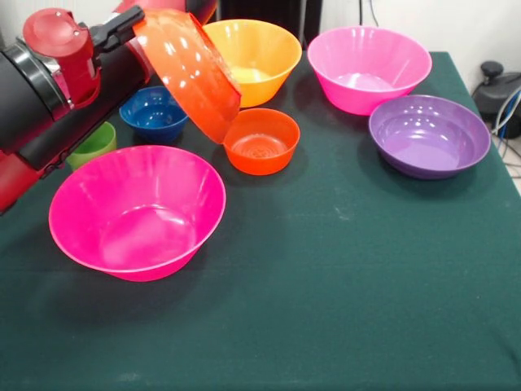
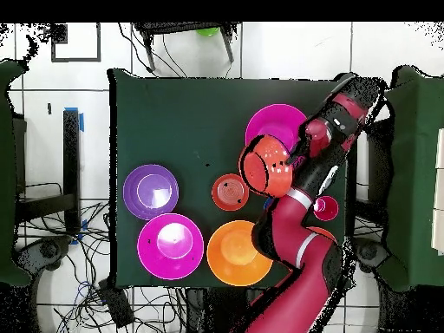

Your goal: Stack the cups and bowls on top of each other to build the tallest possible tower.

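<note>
Fingers [image 1: 137, 24] clamp the rim of a glossy red-orange plastic bowl [image 1: 189, 72], hanging steeply tilted above the large magenta plastic bowl [image 1: 137, 212] (the near one). Released this tilted, it could tip out, likely striking the small orange-red bowl [image 1: 261, 140] just behind.

Red-orange bowl [image 1: 189, 72] tilted on edge, aloft between magenta bowl [image 1: 137, 212] and light orange bowl [image 1: 254, 59] — others upright, apart.

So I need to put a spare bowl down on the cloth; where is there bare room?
The widest bare patch is the cloth nearest the front camera, bordered by the near magenta bowl and purple bowl. The far side is crowded: the red-orange bowl hangs tilted among the blue, small orange-red and light orange bowls.
</note>
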Robot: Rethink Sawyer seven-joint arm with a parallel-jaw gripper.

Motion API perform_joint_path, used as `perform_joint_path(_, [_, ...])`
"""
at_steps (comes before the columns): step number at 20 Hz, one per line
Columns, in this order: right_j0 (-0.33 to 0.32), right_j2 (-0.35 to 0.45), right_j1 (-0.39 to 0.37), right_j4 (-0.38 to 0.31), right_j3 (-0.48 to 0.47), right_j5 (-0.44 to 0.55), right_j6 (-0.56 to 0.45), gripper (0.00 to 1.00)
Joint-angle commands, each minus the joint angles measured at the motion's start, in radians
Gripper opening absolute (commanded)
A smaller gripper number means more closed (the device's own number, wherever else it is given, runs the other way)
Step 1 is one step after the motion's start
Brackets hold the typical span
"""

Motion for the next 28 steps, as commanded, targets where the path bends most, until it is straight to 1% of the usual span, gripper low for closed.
perform_joint_path(1, [0.071, -0.01, -0.032, 0.275, -0.151, -0.082, 0.297, 0.0])
perform_joint_path(3, [0.073, -0.019, -0.032, 0.291, -0.146, -0.092, 0.301, 0.0])
perform_joint_path(7, [0.077, -0.055, -0.037, 0.366, -0.136, -0.11, 0.356, 0.0])
perform_joint_path(9, [0.082, -0.057, -0.035, 0.387, -0.137, -0.116, 0.384, 0.0])
perform_joint_path(13, [0.09, -0.033, -0.019, 0.387, -0.14, -0.131, 0.418, 0.0])
perform_joint_path(15, [0.083, -0.035, -0.011, 0.366, -0.133, -0.131, 0.395, 0.0])
perform_joint_path(23, [0.06, -0.059, 0.014, 0.245, -0.131, -0.112, 0.24, 0.0])
perform_joint_path(28, [0.045, -0.073, 0.021, 0.153, -0.134, -0.112, 0.114, 0.0])
